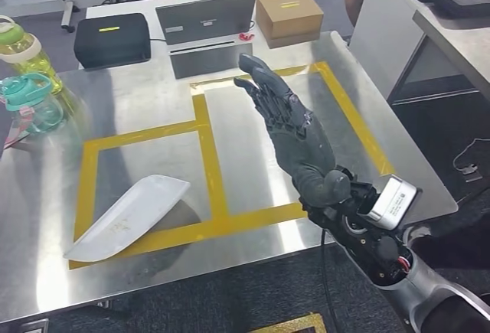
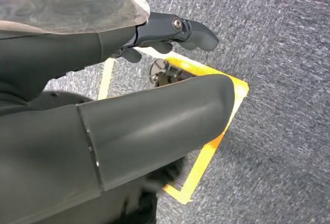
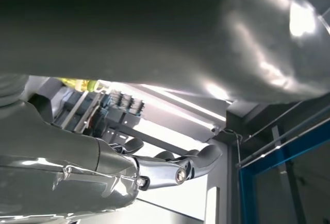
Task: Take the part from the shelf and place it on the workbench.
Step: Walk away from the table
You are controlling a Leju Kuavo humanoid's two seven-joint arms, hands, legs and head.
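Part [image 1: 128, 216]: white, smooth, curved shell tapering to a point; you'll find it lying on the tabletop [image 1: 254, 157] inside the left yellow-taped box, its tip crossing the tape line.
Right hand [image 1: 292, 130]: dark grey, fingers [image 1: 260, 80] spread and holding nothing, raised above the right taped box, well apart from the part.
Left hand [image 2: 116, 105]: hanging over grey carpet with yellow floor tape; fingers [image 2: 183, 31] extended, nothing held.
Tabletop: brushed metal, glossy, slick.
Risk, slide: the light shell looks easy to nudge on that surface; a sweeping arm could push it off the near edge.
Risk, neighbours: green water bottles [image 1: 26, 80] near the left edge could be toppled by the same sweep.
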